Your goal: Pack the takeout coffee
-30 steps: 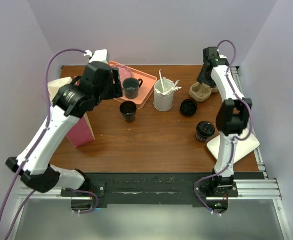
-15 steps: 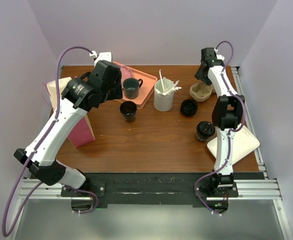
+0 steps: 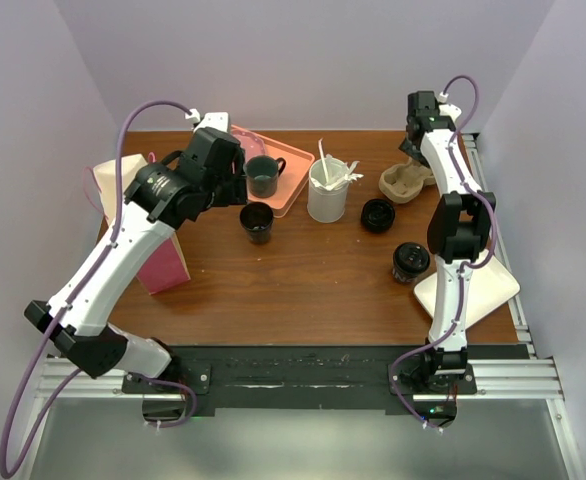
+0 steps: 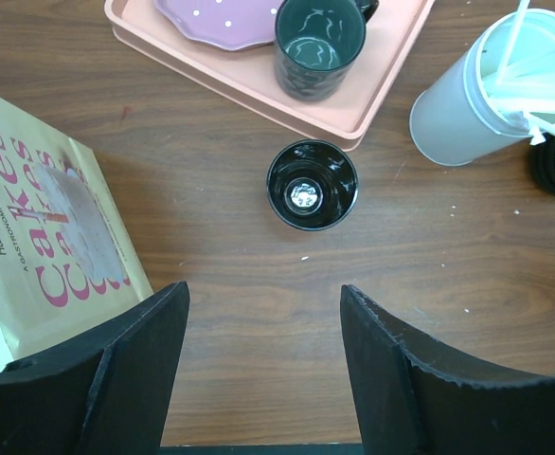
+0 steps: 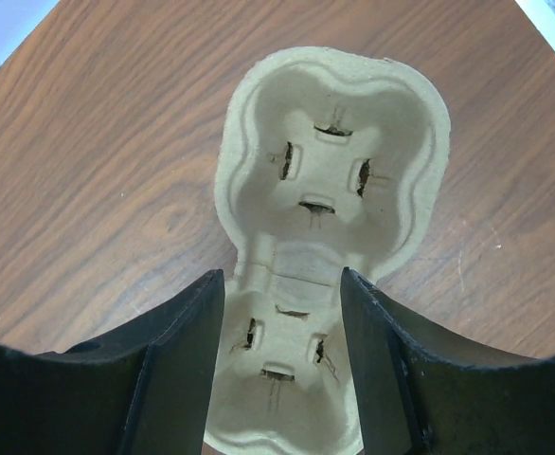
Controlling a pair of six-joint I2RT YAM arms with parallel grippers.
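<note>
The takeout coffee (image 3: 410, 262), a small black cup with white lettering, stands at the right of the table in the top view, in front of a round black lid (image 3: 377, 214). My right gripper (image 5: 282, 360) is open at the back right. Its fingers straddle the near pocket of a beige pulp cup carrier (image 5: 325, 237), which also shows in the top view (image 3: 403, 182). My left gripper (image 4: 263, 370) is open and empty, high above the table. A plain open black cup (image 4: 312, 185) stands below and ahead of it.
A pink tray (image 4: 391, 76) holds a dark mug (image 4: 318, 43) and a purple plate (image 4: 225, 11). A white container with stirrers (image 4: 472, 100) stands mid-table. A pink-lettered bag (image 4: 41, 227) stands at the left. A white plate (image 3: 473, 285) lies at the right front.
My left arm has lowered its gripper a little. My right wrist has shifted slightly toward the back over the carrier. Nothing on the table moved.
</note>
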